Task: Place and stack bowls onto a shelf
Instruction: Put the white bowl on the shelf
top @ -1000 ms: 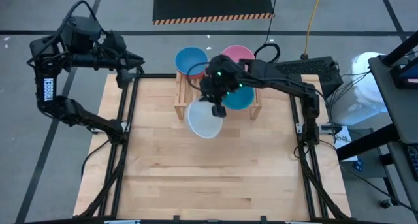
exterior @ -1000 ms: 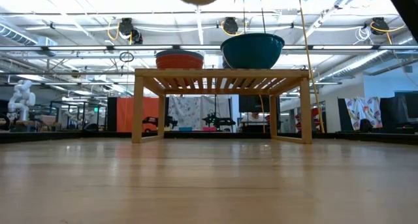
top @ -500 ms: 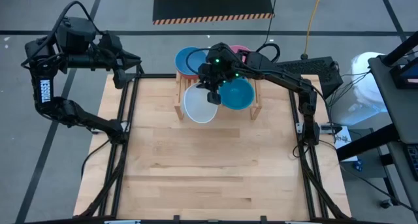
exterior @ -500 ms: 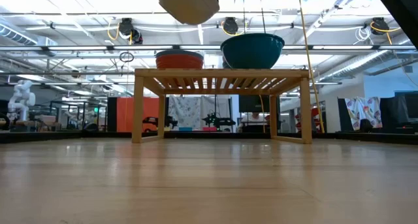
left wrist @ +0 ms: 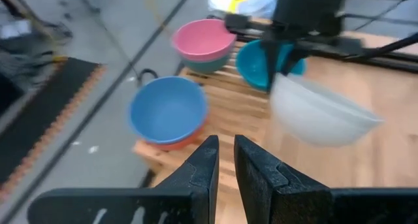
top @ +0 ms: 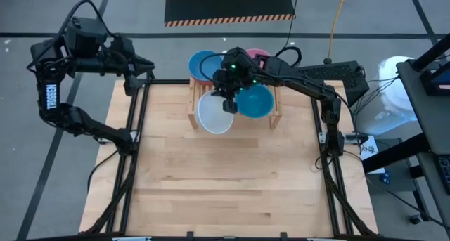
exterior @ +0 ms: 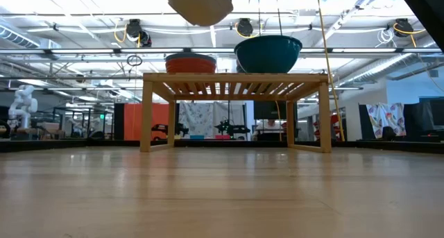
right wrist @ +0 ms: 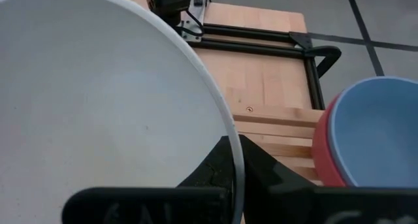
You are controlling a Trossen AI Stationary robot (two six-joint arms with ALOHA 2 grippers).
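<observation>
My right gripper [top: 228, 102] is shut on the white bowl [top: 214, 114], which hangs in the air above the shelf's near left part [top: 193, 116] and shows high above the shelf [exterior: 236, 79] in the low view [exterior: 199, 3]. On the shelf the light blue bowl [top: 203, 64] sits in the red bowl [exterior: 190, 62]. The pink bowl [top: 259, 56] sits in a darker bowl [left wrist: 212, 65], and the teal bowl [top: 256, 104] stands alone at the near right. My left gripper [top: 150, 67] waits slightly open and empty at the table's far left corner. My right gripper holds the white bowl by its rim [right wrist: 233, 151], one finger [right wrist: 210, 166] inside the bowl and one [right wrist: 262, 173] outside. The fingers come from above, on the rim's right side. The bowl is lifted clear of the shelf, tilted, its mouth mostly up.
Black frame rails [top: 133, 150] run along the table's left and right sides. The wooden tabletop [top: 225, 178] lies bare on the near side of the shelf. A cable [top: 288, 55] lies behind the shelf.
My right gripper has carried the white bowl toward the table's far edge and a little left, over the shelf, and lowered it. In the last half second it has kept nearly still.
</observation>
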